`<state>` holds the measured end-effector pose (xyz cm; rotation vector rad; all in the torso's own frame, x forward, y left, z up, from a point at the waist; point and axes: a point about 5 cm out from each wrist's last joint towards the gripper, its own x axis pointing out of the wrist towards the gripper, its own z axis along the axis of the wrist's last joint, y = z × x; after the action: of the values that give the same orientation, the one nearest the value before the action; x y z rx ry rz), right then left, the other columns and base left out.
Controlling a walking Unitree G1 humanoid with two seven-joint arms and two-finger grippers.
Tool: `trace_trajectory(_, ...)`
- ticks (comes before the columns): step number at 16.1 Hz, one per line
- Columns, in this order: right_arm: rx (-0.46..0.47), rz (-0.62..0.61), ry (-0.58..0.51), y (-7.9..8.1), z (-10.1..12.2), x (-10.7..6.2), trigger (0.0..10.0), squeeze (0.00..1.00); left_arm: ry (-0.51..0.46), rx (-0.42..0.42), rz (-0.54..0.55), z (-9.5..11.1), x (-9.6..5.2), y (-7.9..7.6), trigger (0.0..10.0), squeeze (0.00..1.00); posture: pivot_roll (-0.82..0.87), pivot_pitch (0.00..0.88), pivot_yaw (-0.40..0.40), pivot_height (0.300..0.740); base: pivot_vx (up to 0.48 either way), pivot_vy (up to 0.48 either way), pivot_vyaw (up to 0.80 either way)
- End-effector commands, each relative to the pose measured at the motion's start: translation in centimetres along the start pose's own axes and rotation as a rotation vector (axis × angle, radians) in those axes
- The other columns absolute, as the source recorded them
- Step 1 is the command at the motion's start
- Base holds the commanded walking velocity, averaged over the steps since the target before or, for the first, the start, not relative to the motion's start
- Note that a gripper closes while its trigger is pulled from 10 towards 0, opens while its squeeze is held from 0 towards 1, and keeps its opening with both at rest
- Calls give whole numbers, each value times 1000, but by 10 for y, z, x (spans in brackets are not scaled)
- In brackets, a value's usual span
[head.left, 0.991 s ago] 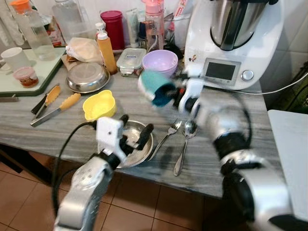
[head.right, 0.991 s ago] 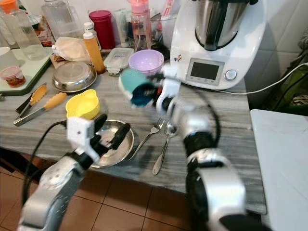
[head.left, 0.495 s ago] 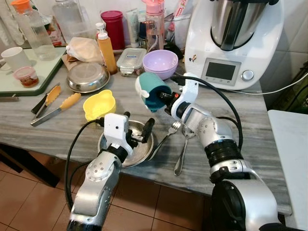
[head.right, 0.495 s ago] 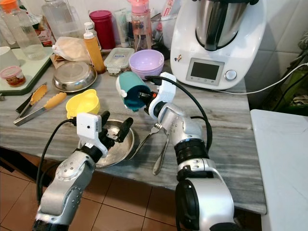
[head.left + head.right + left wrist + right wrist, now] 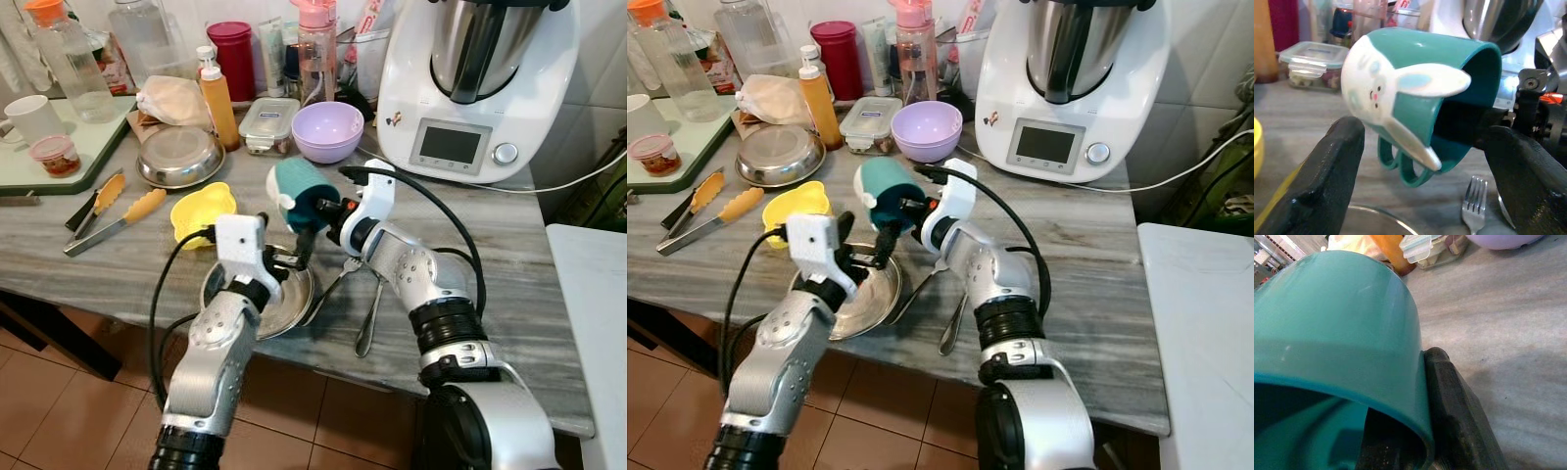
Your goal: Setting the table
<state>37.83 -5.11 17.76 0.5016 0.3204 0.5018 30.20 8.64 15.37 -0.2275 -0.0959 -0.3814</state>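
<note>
We hold the teal cup [image 5: 299, 194] in the air on its side, its long axis roughly level: the closed bottom end with the rabbit face points toward our left, the open mouth toward our right arm. Our right pincer [image 5: 328, 208] is clamped on the rim, one finger inside the mouth and one [image 5: 1459, 411] outside against the wall. The cup hangs above the far edge of the steel plate [image 5: 263, 304], clear of the worktop [image 5: 490, 264], with its handle loops hanging downward. Our left pincer [image 5: 284, 253] sits just below and in front of it, fingers spread wide to either side of the cup and touching nothing. So the left pincer is the nearer free one, and the cup lies straight ahead of it, slightly above, between its two fingers [image 5: 1327, 181]. We judge that any handover or setting down turns on this: the cup must be tipped upright, mouth up, before it can stand. Fork [image 5: 343, 274] and spoon [image 5: 370, 313] lie just right of the plate.
</note>
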Motion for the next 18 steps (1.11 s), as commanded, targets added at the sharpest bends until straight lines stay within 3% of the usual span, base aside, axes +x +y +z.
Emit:
trace_trajectory(1,1,21,-19,8,5,0,0,0,3,2,-17,-1,3,-2,4706,0,-171,47,48,740,0,0,0)
trace_trajectory(2,2,23,-19,8,5,0,0,0,3,2,-19,-1,3,-2,3255,0,-171,47,48,740,0,0,0)
trace_trajectory(4,1,25,-13,9,4,-1,0,0,23,13,-23,-3,6,-2,1686,0,-173,47,47,740,0,0,0)
trace_trajectory(5,-3,31,-4,10,3,-1,0,0,34,20,-20,-5,6,-2,196,0,-173,47,47,740,0,0,0)
trace_trajectory(6,-5,41,4,11,1,-1,0,0,46,35,-21,-6,6,-2,0,0,-173,47,47,740,0,0,0)
trace_trajectory(9,-163,49,32,12,-3,-1,0,0,59,55,-29,-8,4,-2,275,0,-165,44,50,740,0,0,0)
trace_trajectory(10,-188,47,29,12,-2,-1,0,0,63,64,-29,-8,4,-1,7176,0,-165,45,51,740,0,0,0)
trace_trajectory(11,-230,44,25,11,0,-1,0,0,65,83,-30,-8,4,-1,10000,0,-164,43,54,740,0,0,0)
trace_trajectory(12,-299,37,19,8,2,-3,0,0,66,88,-31,-7,3,0,10000,0,-164,44,55,740,0,0,0)
trace_trajectory(16,-434,27,23,0,5,-5,0,0,79,148,-62,-5,1,-2,10000,0,-165,44,57,740,0,0,0)
trace_trajectory(18,-471,25,21,-3,6,-6,0,0,79,132,-62,-4,-1,-4,10000,0,-165,44,57,740,0,0,0)
